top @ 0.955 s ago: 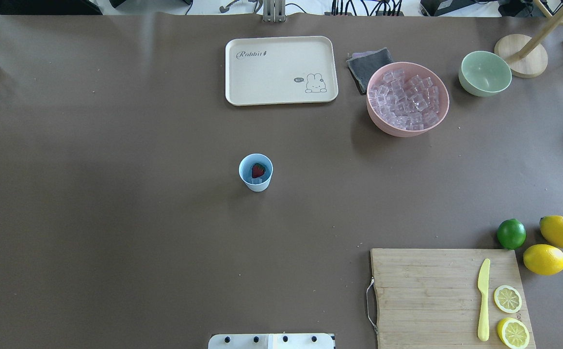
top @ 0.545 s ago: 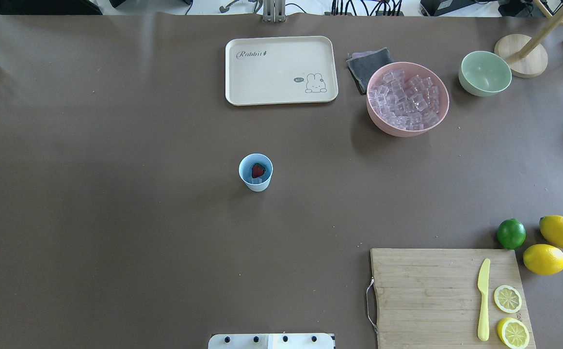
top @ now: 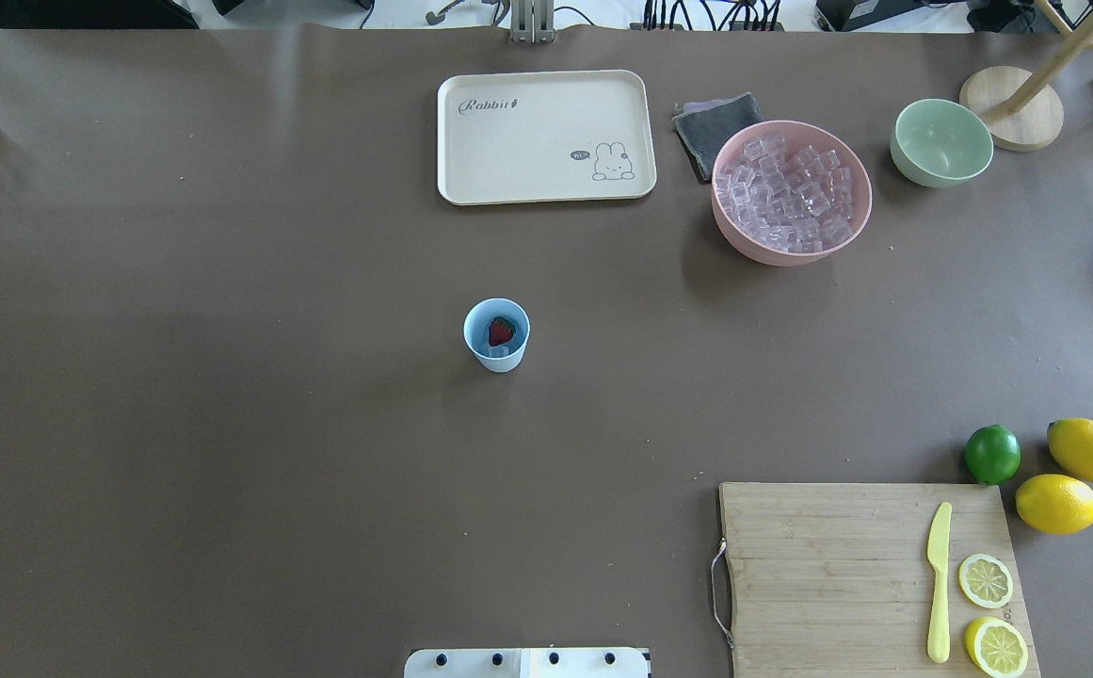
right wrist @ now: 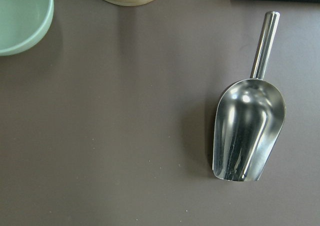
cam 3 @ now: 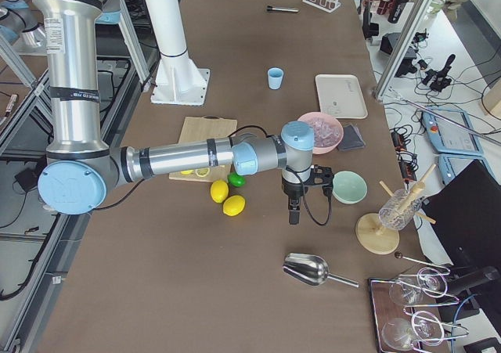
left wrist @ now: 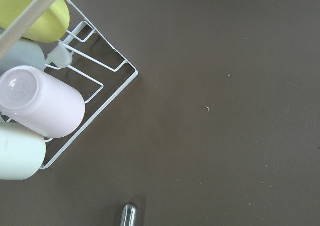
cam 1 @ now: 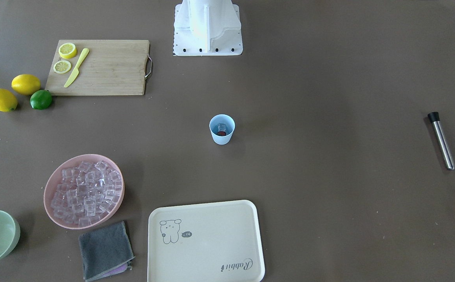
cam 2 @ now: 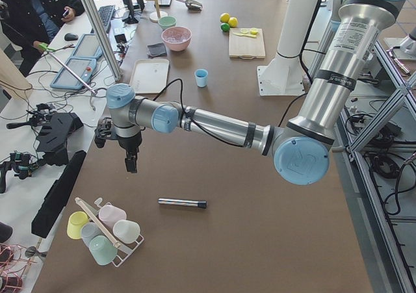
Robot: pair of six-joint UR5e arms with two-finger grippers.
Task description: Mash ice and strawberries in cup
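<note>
As seen from overhead, mid-worktop (top: 226, 377): pale blue cup (top: 496, 335), upright, well apart from all else.
- Inside cup: one red strawberry (top: 502, 331) with green top; one clear ice cube (cam 1: 222, 127) just beside it.
- Pink bowl (top: 772, 256), far right: heap of ice cubes (top: 791, 193). Grey cloth (top: 711, 127) touching its rim; pale green bowl (top: 941, 141) near.
- Cream rabbit tray (top: 546, 137), beyond cup, bare.
- Bamboo cutting board (top: 838, 565), near right: yellow knife (top: 939, 584), two lemon halves (top: 986, 580). Lime (top: 992, 454) and two lemons (top: 1089, 450) just beside.
- Steel muddler (cam 1: 441, 140) with black tip, flat on worktop's left end.
- Left claw (cam 2: 130, 163): pointed down above that end, near muddler and wire cup rack (cam 2: 104, 231); wide or narrow, cannot tell.
- Right claw (cam 3: 293, 214): pointed down beside green bowl, above steel scoop (right wrist: 247, 131); spread likewise cannot tell.
</note>
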